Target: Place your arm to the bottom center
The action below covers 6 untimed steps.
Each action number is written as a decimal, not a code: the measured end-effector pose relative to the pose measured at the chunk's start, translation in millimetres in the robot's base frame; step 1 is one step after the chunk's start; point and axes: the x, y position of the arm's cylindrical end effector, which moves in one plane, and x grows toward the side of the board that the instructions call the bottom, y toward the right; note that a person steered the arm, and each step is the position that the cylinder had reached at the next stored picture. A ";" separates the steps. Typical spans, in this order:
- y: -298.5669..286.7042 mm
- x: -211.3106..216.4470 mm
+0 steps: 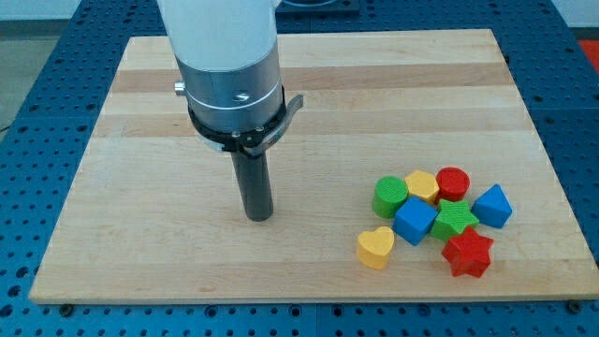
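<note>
My tip [258,216] rests on the wooden board [140,234], left of the board's middle and toward the view's bottom. It touches no block. A cluster of blocks lies at the view's bottom right: a green cylinder [390,197], a yellow block [423,186], a red cylinder [453,183], a blue block [493,206], a blue cube [415,221], a green star [456,219], a red star [467,253] and a yellow heart [375,247]. The yellow heart is the block nearest my tip, well to its right.
The arm's white and grey body [229,65] rises over the board's upper left part and hides the wood behind it. A blue perforated table [28,112] surrounds the board on all sides.
</note>
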 end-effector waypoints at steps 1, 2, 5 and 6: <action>0.0 0.0; 0.7 0.2; 0.7 -15.1; -3.8 -55.3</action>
